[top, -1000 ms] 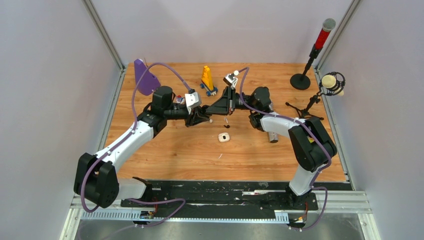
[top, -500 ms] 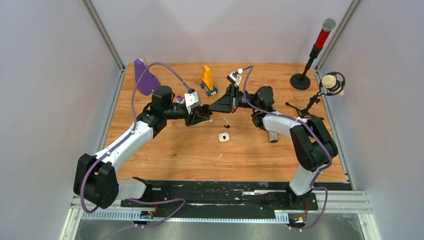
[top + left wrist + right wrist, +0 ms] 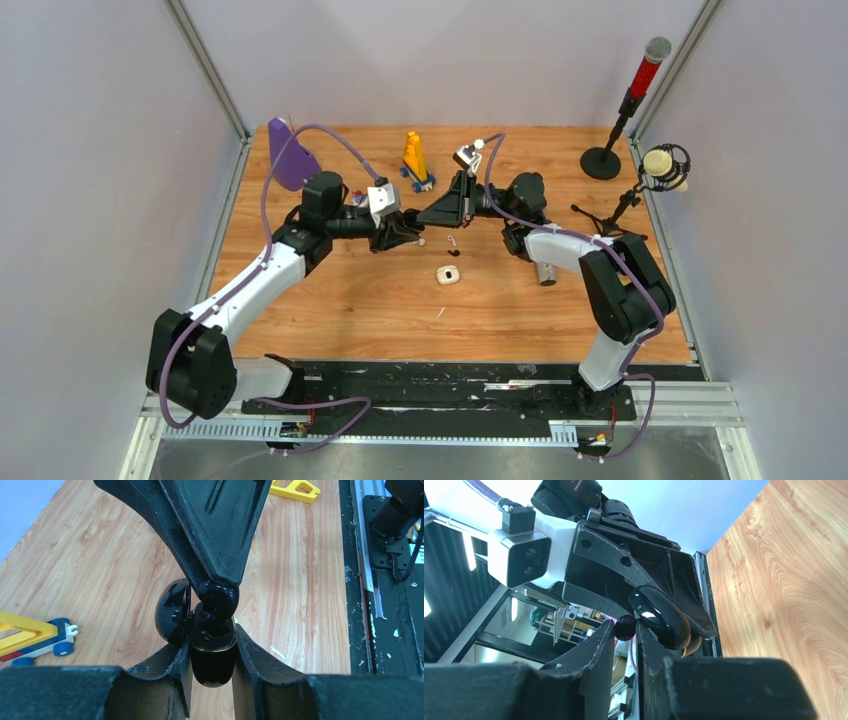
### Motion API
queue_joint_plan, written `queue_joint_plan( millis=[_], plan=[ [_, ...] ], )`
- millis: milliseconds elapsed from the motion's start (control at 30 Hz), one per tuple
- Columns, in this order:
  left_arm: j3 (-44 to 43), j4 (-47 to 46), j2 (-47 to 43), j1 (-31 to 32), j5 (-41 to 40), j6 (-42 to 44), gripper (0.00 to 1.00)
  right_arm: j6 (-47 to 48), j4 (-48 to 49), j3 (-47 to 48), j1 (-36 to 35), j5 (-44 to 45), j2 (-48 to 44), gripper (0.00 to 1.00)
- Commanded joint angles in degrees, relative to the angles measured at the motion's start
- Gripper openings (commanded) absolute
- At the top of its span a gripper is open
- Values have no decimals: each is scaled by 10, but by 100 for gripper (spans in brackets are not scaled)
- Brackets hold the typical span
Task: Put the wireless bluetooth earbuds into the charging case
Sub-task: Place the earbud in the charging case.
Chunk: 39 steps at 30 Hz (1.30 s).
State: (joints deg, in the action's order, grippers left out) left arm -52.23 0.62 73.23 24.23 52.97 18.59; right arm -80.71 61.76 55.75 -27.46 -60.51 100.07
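My left gripper (image 3: 212, 640) is shut on a glossy black charging case (image 3: 212, 655) held above the table, its lid (image 3: 172, 611) swung open to the left. My right gripper (image 3: 625, 630) is shut on a black earbud (image 3: 624, 627) and meets the left gripper tip to tip (image 3: 418, 222). In the left wrist view the earbud (image 3: 217, 597) sits at the case's mouth under the right fingers (image 3: 210, 530). A white case (image 3: 448, 274) lies open on the table in front. A tiny bud (image 3: 452, 240) lies just beyond it.
A yellow toy with blue wheels (image 3: 415, 160) and a purple object (image 3: 290, 155) stand at the back. Two microphones on stands (image 3: 625, 100) (image 3: 660, 168) are at the back right. A silver cylinder (image 3: 545, 272) lies by the right arm. A thin white sliver (image 3: 440, 313) lies near the front.
My right wrist has shifted slightly back and to the right. The two grippers stay tip to tip, and the left arm has barely moved.
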Motion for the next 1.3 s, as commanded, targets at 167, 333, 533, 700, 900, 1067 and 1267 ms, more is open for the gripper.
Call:
queue_joint_plan(
  millis=[167,333,533,700,900,1067,1267],
  plan=[
    [-17,-27,-26,-3,21,-20,11,34,-26,-1,-11,7,-11,20],
    [-16,-25,-28,-2,21,-15,11,31,-38,9,-21,3,-1,22],
    [-15,-21,-27,-2,24,-8,11,12,-23,7,-29,8,10,20],
    [-15,-18,-27,-2,26,-7,11,-19,6,3,-28,14,19,19],
    [-14,-16,-27,-2,26,-4,11,-48,45,-4,-27,23,20,18],
    [-17,-15,-24,-2,20,-6,11,-61,55,-8,-20,30,21,17],
    [-14,-17,-18,-2,16,-9,11,-55,56,-11,-15,29,16,15]
  ],
)
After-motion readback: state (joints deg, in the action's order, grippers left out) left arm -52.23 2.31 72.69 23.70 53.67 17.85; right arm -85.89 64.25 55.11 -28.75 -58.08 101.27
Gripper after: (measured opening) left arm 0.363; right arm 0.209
